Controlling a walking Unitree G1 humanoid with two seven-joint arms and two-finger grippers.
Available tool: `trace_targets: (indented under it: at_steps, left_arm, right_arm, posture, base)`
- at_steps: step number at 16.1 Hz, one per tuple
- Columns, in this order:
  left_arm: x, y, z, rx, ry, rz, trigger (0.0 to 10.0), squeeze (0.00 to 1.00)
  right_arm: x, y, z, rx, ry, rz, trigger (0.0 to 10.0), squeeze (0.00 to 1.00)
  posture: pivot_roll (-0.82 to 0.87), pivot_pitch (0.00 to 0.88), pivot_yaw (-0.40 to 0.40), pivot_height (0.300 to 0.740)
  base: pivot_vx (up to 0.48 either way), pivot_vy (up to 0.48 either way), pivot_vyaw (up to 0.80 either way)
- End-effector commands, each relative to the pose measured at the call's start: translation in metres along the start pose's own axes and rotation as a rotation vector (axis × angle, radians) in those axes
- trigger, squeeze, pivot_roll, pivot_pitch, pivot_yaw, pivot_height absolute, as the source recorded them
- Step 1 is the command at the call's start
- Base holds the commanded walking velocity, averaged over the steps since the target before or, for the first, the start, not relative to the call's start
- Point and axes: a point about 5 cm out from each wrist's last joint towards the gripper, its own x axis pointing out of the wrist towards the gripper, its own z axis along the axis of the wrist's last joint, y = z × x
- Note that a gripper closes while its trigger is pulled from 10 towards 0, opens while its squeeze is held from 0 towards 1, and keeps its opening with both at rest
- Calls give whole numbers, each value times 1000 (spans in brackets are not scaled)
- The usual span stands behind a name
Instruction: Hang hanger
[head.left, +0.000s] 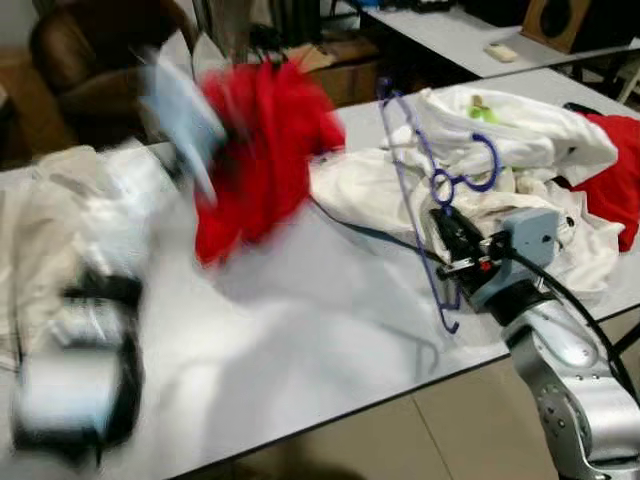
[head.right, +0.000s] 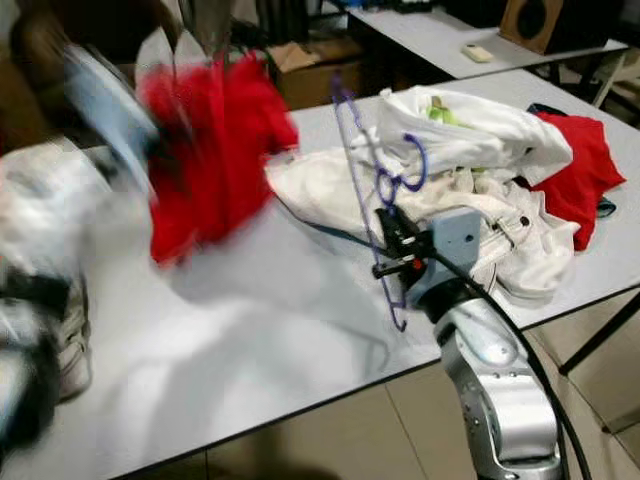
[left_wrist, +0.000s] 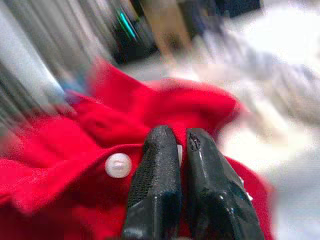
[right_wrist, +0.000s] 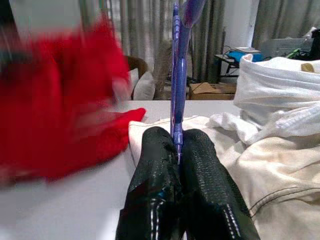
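My right pincer (head.left: 447, 232) sits over the right side of the white surface (head.left: 330, 330), its 2 fingers pressed tight on the thin wire of the purple hanger (head.left: 415, 190). The hanger stands roughly upright in that grip, rising above the fingers, its hook curling over the heap of white clothes (head.left: 500, 150) just behind. On the left, my left pincer (left_wrist: 172, 150) is closed, fingers nearly touching, pinching the red garment (head.left: 265, 150) beside a white button (left_wrist: 118, 165). That red cloth hangs blurred above the far-left part of the surface, well apart from the hanger. More red fabric (head.left: 615, 175) lies at the far right edge.
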Motion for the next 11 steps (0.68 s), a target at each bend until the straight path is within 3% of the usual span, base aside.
trace_targets:
  at_steps: [1, 2, 6, 7, 10, 11]
  left_arm:
    - [3, -2, 2, -6, 6, -14, 0, 0]
    - [2, -7, 2, -31, 3, -41, 0, 0]
    - [-2, -6, 3, 2, 18, -63, 0, 0]
    - [-4, -11, 1, 3, 28, -105, 0, 0]
    - [-15, -45, -5, -48, 64, -358, 0, 0]
    - [-17, -48, -3, -54, 51, -383, 0, 0]
  right_arm:
    - [2, 0, 1, -6, -3, -1, 10000, 0]
    - [2, 0, 0, -6, -1, 4, 10000, 0]
    - [2, 0, 0, -7, 3, 10, 10000, 0]
    - [2, 0, 0, -7, 2, 9, 10000, 0]
    - [1, -7, 7, 19, -39, -37, 10000, 0]
    - [1, -8, 8, 23, -45, -43, 10000, 0]
  posture:
    - [-263, 0, 71, 740]
    - [-260, 0, 68, 740]
    - [-256, 0, 62, 740]
    - [-256, 0, 62, 740]
    - [-257, 0, 60, 740]
    - [-257, 0, 60, 740]
  base:
    - [0, 0, 0]
    - [0, 0, 0]
    - [0, 0, 0]
    - [0, 0, 0]
    - [0, 0, 0]
    - [0, 0, 0]
